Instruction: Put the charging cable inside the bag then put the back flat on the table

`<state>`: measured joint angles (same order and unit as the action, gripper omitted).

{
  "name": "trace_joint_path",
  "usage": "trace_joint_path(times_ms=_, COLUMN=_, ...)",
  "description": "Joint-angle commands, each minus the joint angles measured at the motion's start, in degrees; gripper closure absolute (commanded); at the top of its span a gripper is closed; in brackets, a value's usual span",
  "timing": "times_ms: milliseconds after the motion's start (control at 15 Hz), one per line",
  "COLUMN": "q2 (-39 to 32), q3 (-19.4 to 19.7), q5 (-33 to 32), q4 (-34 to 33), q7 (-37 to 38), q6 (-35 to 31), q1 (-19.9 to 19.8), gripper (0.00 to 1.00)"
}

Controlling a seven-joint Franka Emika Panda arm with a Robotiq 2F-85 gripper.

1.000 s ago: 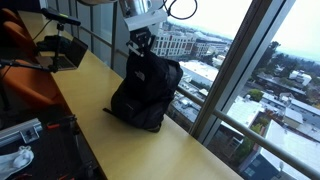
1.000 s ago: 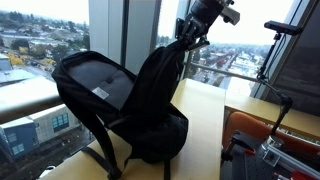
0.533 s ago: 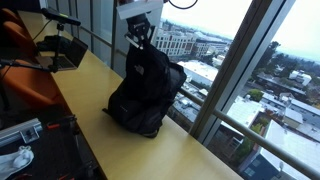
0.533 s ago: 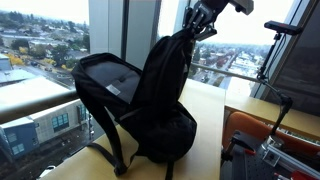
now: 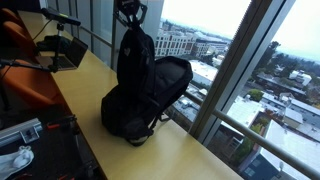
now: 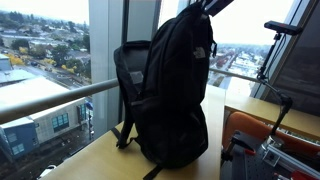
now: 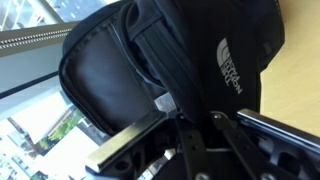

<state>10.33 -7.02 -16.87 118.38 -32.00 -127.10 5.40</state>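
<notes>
Standing upright on the desk (image 5: 190, 150), the bag (image 5: 145, 90) rests on its base close to the window (image 5: 250, 70), with 1 padded panel falling away toward the glass. Jaws are closed on the top of the bag, at its highest point in both exterior views. Wrist view: white logo (image 7: 232, 75) on black fabric, just beside the jaws.

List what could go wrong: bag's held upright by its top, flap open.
1. The gripper pinches only the top of the bag; a slip would likely topple it, maybe off the table.
2. The flap hangs open toward the window; laying the bag flat could spill contents. The cable isn't visible, so it may not be inside.
</notes>
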Motion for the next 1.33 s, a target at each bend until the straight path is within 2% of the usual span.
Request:
trace_joint_path(times_ms=0, q2=1.2, q3=-1.5, q5=-0.7, q4=-4.3, q7=6.4, q6=5.4, q1=2.0, gripper=0.98)
trace_joint_path(times_ms=467, q2=2.1, q3=-5.2, q5=-0.5, q4=-8.2, q7=14.5, q6=13.1, q1=5.8, gripper=0.98)
trace_joint_path(times_ms=733, q2=1.3, q3=-7.2, q5=0.6, q4=-14.4, q7=19.0, q6=18.1, q1=7.3, gripper=0.98)
trace_joint_path(times_ms=1000, q2=0.5, q3=-7.3, q5=0.8, q4=-20.1, q7=23.8, q6=21.2, q1=7.0, gripper=0.98)
trace_joint_path(times_ms=1267, q2=-2.2, q3=-7.9, q5=-0.4, q4=-21.0, q7=30.4, q6=22.0, q1=6.6, gripper=0.98)
